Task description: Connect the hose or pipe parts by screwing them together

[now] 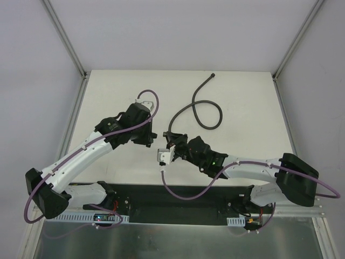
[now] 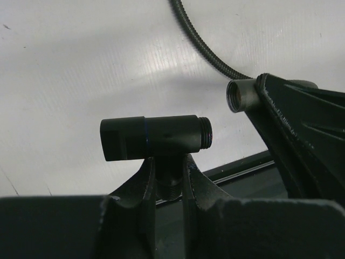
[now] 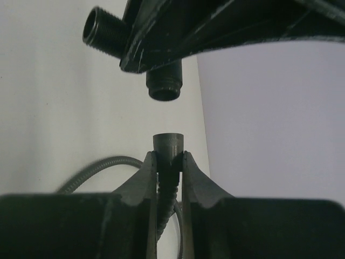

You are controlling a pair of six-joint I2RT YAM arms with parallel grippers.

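My left gripper (image 2: 168,162) is shut on the stem of the small black T-shaped fitting (image 2: 156,137), whose crossbar lies level with a threaded end pointing right. My right gripper (image 3: 168,157) is shut on the dark-grey hose just behind its knobbed end (image 3: 168,141). That open end (image 2: 240,94) sits a short gap from the fitting's threaded port (image 3: 164,86), not touching it. From above, the two grippers (image 1: 152,136) (image 1: 171,138) meet at mid-table. The rest of the hose (image 1: 207,110) loops over the table to its far end (image 1: 213,76).
The white table (image 1: 124,91) is bounded by grey frame posts (image 1: 75,59) at the back corners. A black rail (image 1: 178,197) carries the arm bases along the near edge. Purple cables (image 1: 186,195) hang from both arms.
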